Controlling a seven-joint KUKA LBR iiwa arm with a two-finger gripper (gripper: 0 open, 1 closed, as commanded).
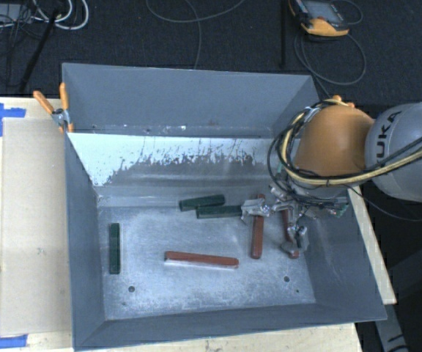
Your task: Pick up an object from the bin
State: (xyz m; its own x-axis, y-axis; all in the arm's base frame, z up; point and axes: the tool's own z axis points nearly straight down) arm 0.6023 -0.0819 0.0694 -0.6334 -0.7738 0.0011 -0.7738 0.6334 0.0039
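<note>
right of centre, the short red-brown straight bar (257,242) has its upper end hidden under the gripper (293,233); the small reddish piece (292,253) just to the right of it (bar end or scrap?) is too small to tell.

Scuffed, matt grey metal bin (196,292); glossy orange wrist cover (332,141); matt red-brown bar (201,259), matt dark-green bar (113,248).

**Lettering on the arm**

Black capitals reading "UKA" stood on the grey casing of the arm (400,144), turned sideways, just beside the orange cover (332,141). No other writing could be read.
</note>
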